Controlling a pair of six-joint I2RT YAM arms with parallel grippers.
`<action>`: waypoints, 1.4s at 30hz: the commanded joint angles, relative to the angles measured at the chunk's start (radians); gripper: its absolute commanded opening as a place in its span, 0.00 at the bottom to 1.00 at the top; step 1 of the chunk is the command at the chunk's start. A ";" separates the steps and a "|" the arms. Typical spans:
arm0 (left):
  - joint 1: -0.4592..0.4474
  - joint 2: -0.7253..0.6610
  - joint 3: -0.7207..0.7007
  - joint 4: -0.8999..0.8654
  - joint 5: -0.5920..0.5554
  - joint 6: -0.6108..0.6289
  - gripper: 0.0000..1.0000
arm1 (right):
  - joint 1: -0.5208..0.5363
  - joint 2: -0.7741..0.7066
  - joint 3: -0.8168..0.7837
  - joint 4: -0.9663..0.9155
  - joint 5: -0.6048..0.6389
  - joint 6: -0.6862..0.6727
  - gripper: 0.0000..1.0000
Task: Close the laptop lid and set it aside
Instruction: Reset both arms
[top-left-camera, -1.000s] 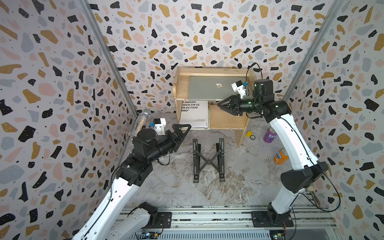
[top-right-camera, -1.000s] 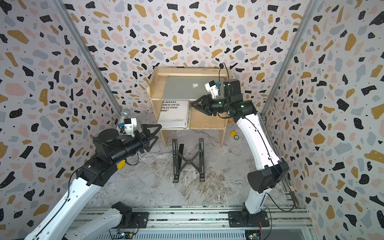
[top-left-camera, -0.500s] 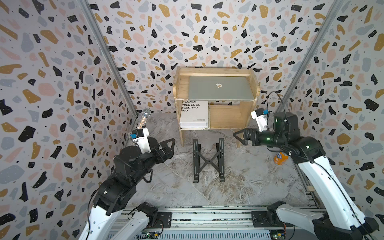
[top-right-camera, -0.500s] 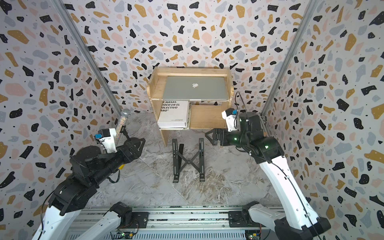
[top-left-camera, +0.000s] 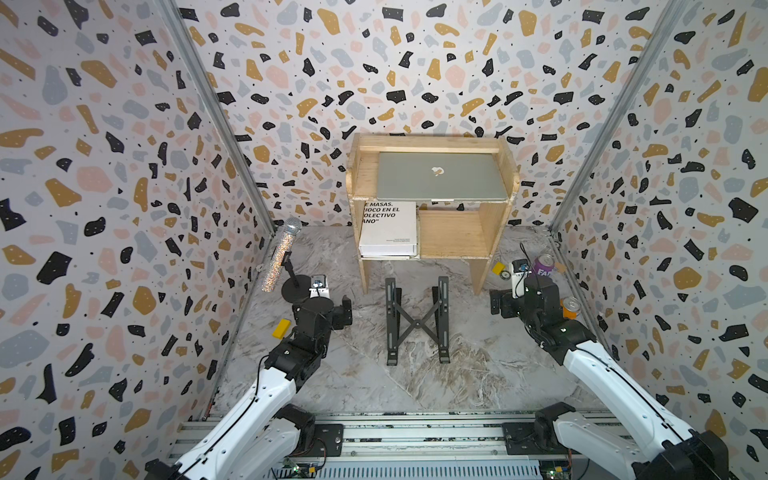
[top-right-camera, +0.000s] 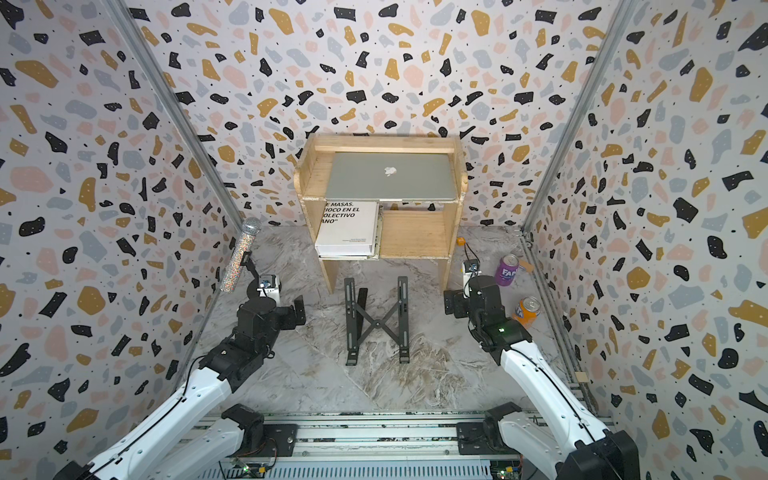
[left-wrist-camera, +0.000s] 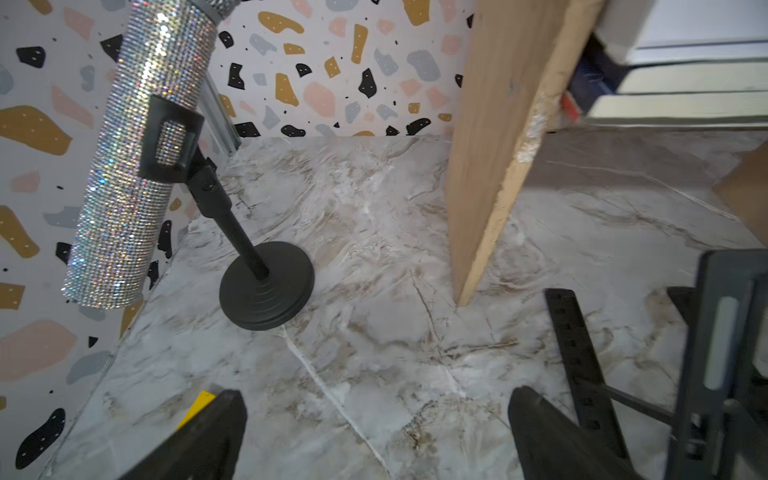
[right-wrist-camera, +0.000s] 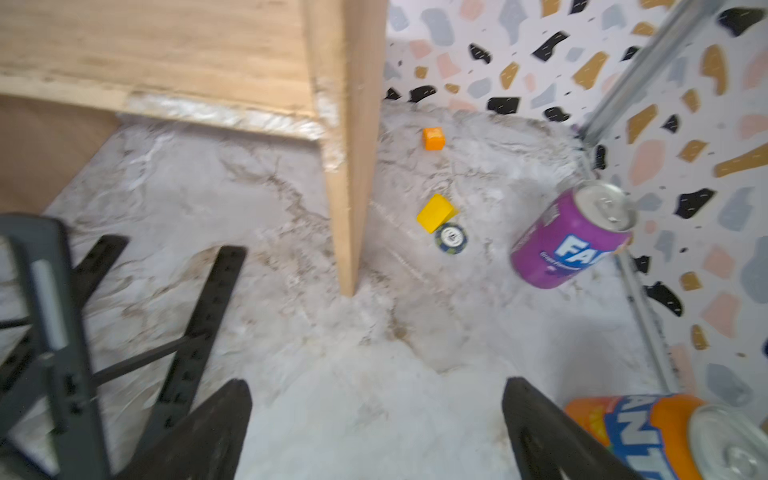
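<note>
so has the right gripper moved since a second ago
Yes. The right gripper was up by the laptop on the wooden shelf; it has pulled back toward the robot and down, beside the shelf's leg near the purple can.

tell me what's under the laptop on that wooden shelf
The closed laptop lies on the top board of the wooden shelf. Below it sits a white book beside bare wood; the board hides the book's far edge and part of its lettering.

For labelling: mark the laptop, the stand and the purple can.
laptop (top-left-camera: 440, 178): in a top view, middle of its top face.
stand (top-left-camera: 417, 325): in a top view, where its bars cross.
purple can (top-right-camera: 507, 273): in a top view, labelled side.
</note>
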 joint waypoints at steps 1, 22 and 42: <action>0.059 0.037 -0.041 0.224 -0.040 0.011 1.00 | -0.077 -0.006 -0.089 0.247 0.034 -0.085 0.99; 0.232 0.565 -0.210 0.869 0.231 0.247 1.00 | -0.252 0.537 -0.367 1.078 -0.117 -0.132 0.99; 0.253 0.561 -0.205 0.861 0.253 0.233 1.00 | -0.255 0.534 -0.330 0.980 -0.099 -0.119 1.00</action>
